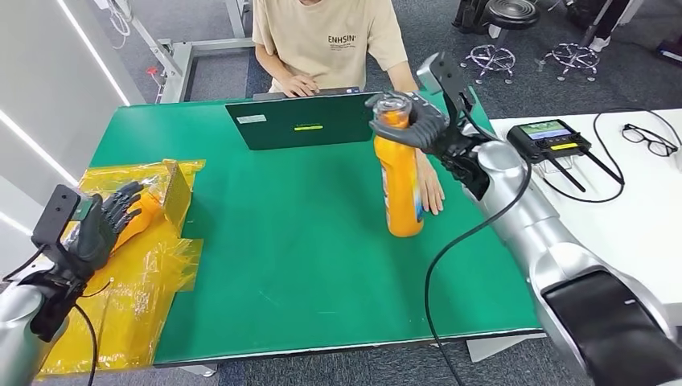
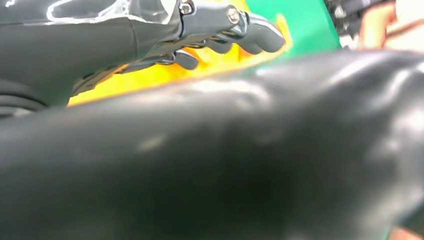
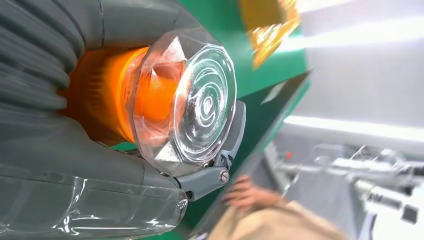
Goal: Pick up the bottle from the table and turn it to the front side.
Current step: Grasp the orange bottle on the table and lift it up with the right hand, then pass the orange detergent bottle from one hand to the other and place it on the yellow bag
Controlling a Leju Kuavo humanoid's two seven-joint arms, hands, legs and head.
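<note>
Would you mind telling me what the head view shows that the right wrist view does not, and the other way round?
The head view alone gives the whole orange bottle upright on the green table, the left hand over yellow plastic, glasses and a controller. The right wrist view alone gives the clear faceted cap end-on. Both share the right hand gripping the bottle's neck, the laptop and the seated person.
</note>
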